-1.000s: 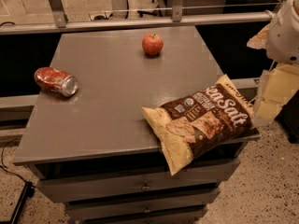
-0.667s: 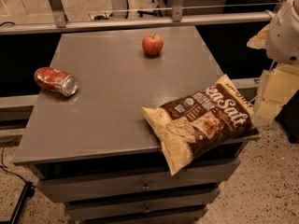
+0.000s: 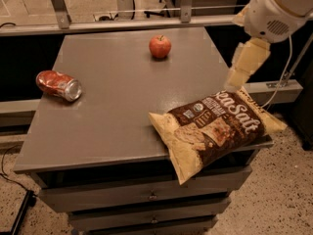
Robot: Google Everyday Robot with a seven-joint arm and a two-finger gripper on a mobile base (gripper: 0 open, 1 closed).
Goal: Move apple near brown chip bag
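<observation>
Item 1, table (image 3: 112, 116): you have a grey flat top over a stack of drawers (image 3: 146, 195), and the clock directions below are read from the top's centre. Item 2, apple (image 3: 160, 46): red with paler patches, stem up, standing at about 12 to 1 o'clock near the far edge, alone on bare surface. Item 3, brown chip bag (image 3: 215, 129): dark brown and pale yellow, white "Sea Salt" lettering, lying flat at about 4 o'clock. One pale corner hangs over the front edge and its right end reaches past the right edge. Seen from the apple, you will find the bag toward 5 o'clock and well apart from it. Item 4, crushed red soda can (image 3: 58, 85): on its side at 9 o'clock near the left edge, silver end facing front-right, well apart from both apple and bag. Item 5, gripper (image 3: 244, 65): pale yellow, hanging from the white arm (image 3: 274, 9) at about 2 o'clock, off the table's right edge, just above the bag's upper right end and well apart from the apple. Its grip is released.
</observation>
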